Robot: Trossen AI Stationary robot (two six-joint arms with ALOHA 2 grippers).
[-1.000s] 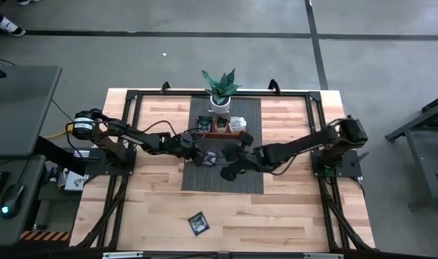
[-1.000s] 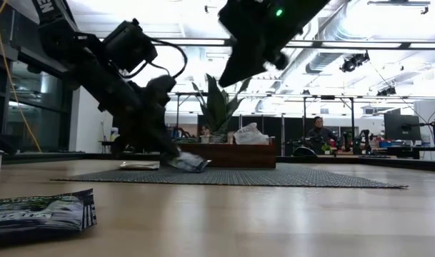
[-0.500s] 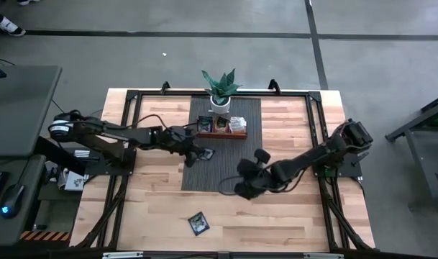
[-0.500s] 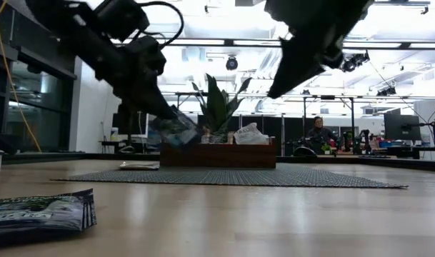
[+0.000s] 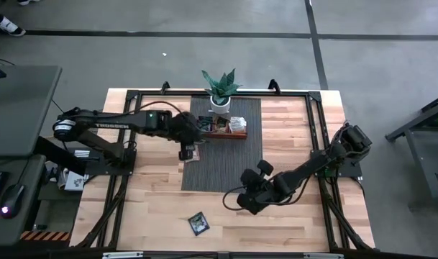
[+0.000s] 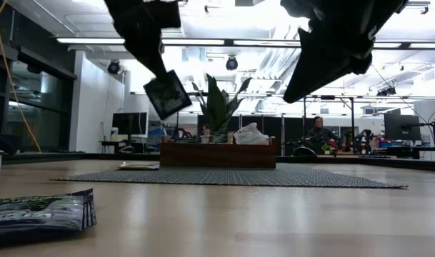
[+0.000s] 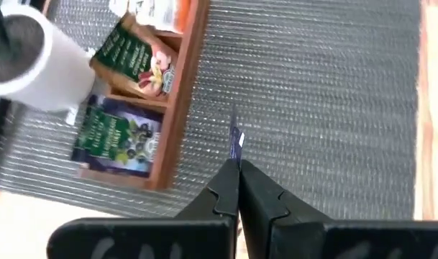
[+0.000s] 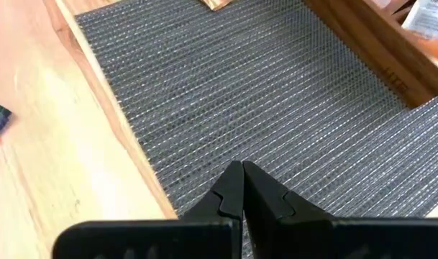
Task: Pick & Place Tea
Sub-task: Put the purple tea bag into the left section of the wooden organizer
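Partly done: sachets already filed in tray (image 5: 222,134), upper centre. One sachet (image 6: 167,93) aloft, upper left of low view, clenched edge-on in left gripper (image 7: 235,162); square, one corner pointing down, no long axis. Right gripper (image 8: 242,180) clenched, empty, lower centre. Dark sachet (image 5: 198,223) left on table (image 5: 290,126), bottom centre.

Both arms are dark, chunky-jointed things with thin black cables looping along them; left pincer (image 7: 239,188) fingers matte black.
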